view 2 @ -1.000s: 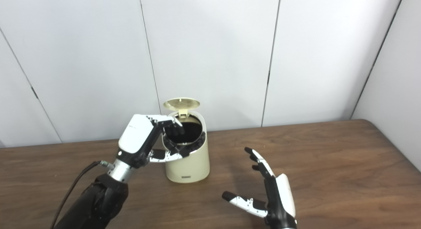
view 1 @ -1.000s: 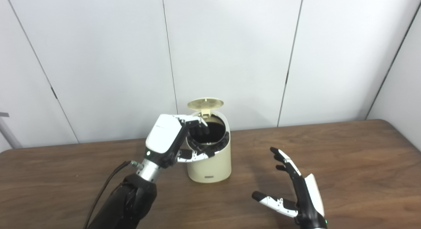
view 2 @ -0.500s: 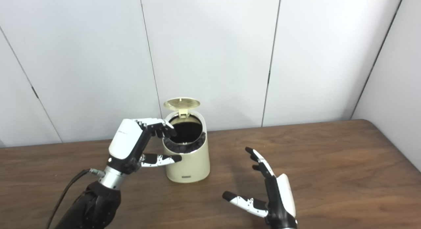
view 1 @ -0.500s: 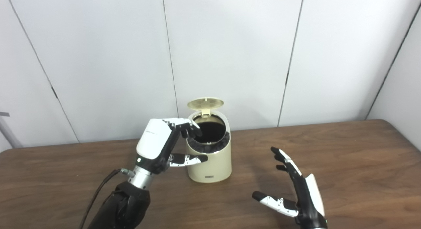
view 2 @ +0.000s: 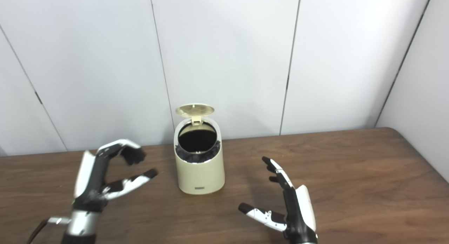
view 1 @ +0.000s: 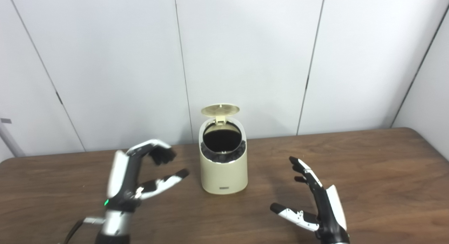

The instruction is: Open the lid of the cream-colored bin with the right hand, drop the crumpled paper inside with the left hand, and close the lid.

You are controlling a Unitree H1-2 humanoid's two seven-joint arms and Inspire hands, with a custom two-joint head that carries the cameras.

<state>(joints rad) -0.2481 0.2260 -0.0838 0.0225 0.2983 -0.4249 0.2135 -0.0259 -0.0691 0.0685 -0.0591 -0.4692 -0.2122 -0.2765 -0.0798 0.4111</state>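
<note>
The cream-colored bin (view 1: 223, 170) stands at the back middle of the wooden table (view 1: 368, 160). Its round lid (view 1: 220, 109) is tipped up and back, and the dark mouth (view 1: 222, 140) shows a black liner. No crumpled paper is visible anywhere. My left hand (view 1: 135, 177) is low over the table, well to the left of the bin, open with curled fingers and nothing in it. My right hand (view 1: 317, 209) hovers to the right front of the bin, open with its fingers spread, apart from the bin.
White wall panels (view 1: 245, 54) rise right behind the table's far edge, close behind the bin. A grey bar (view 1: 8, 139) pokes in at the far left edge.
My left hand has pulled away from the bin's mouth, moving left and down toward the table's front. The right hand and the open lid have stayed put.
</note>
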